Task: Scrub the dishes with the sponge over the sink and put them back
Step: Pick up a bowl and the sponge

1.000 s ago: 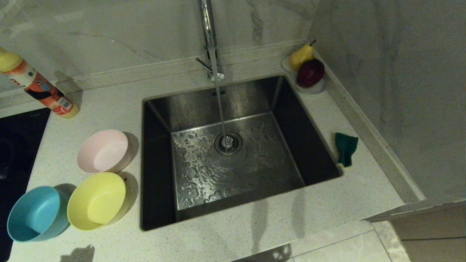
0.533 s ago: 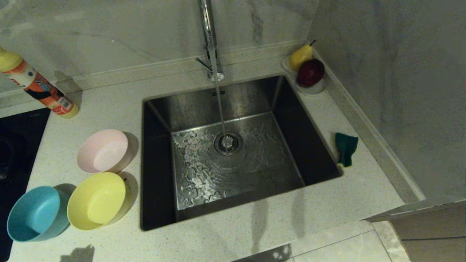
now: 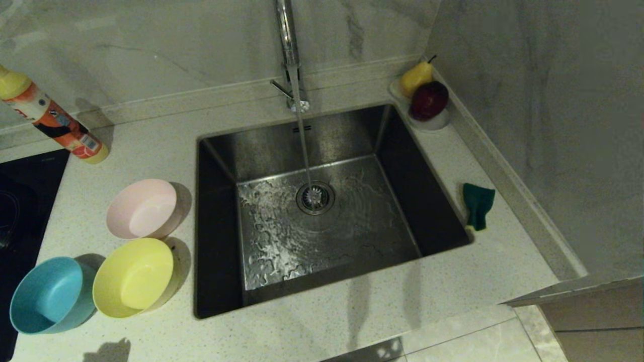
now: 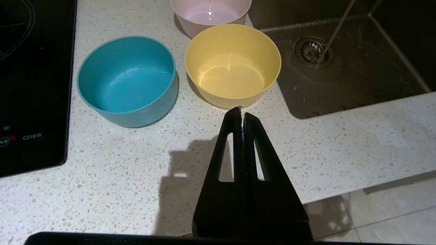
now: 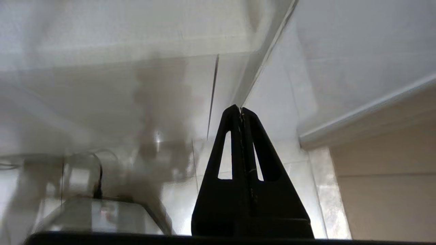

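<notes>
Three bowls, pink [image 3: 143,208], yellow [image 3: 133,277] and blue [image 3: 48,295], stand on the table [image 3: 322,327] left of the sink [image 3: 216,226]. Sponge [image 3: 478,205] lies at the sink's right edge. Left gripper [image 4: 242,112], fingers pressed together, hovers near the yellow bowl. Right gripper [image 5: 240,110], fingers together, apparently faces the floor.

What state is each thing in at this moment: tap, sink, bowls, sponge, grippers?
Tap: running, water falling onto the drain.
Sink: wet floor, no dishes inside.
Pink bowl: upright on the counter, empty.
Yellow bowl: upright, empty.
Blue bowl: upright, empty.
Sponge: on the counter right of the sink, green face up.
Left gripper: shut, holding nothing.
Right gripper: shut, holding nothing.
</notes>
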{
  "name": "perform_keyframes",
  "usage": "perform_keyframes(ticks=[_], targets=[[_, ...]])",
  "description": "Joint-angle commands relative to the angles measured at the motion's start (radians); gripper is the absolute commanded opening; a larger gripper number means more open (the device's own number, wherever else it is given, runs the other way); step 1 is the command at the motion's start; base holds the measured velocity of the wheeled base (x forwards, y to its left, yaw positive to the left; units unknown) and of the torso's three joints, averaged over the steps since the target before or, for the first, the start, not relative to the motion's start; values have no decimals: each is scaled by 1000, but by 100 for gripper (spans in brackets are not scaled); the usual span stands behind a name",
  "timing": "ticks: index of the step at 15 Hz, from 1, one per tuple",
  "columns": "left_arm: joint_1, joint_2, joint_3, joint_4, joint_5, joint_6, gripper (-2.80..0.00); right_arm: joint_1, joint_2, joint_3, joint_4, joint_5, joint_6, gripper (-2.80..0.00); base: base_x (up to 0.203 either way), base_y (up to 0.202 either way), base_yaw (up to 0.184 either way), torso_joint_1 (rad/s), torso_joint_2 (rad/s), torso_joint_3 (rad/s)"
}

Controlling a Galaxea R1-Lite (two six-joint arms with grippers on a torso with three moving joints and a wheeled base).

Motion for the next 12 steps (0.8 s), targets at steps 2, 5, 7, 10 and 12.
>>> perform_keyframes(ticks=[2,5,7,10,12], targets=[[0,3,40,0,0,0,-280,0,123,-203,14,45,-11,-280,0,0,0,0,0,0],[0,3,40,1,0,0,-280,-8,279,-299,93,164,-69,-280,0,0,0,0,0,0],[0,3,40,0,0,0,-280,-8,393,-346,127,219,-81,-280,0,0,0,0,0,0],[0,3,40,0,0,0,-280,-8,610,-432,133,250,-86,-280,0,0,0,0,0,0],[0,3,40,0,0,0,-280,-4,741,-506,136,256,-88,-280,0,0,0,0,0,0]])
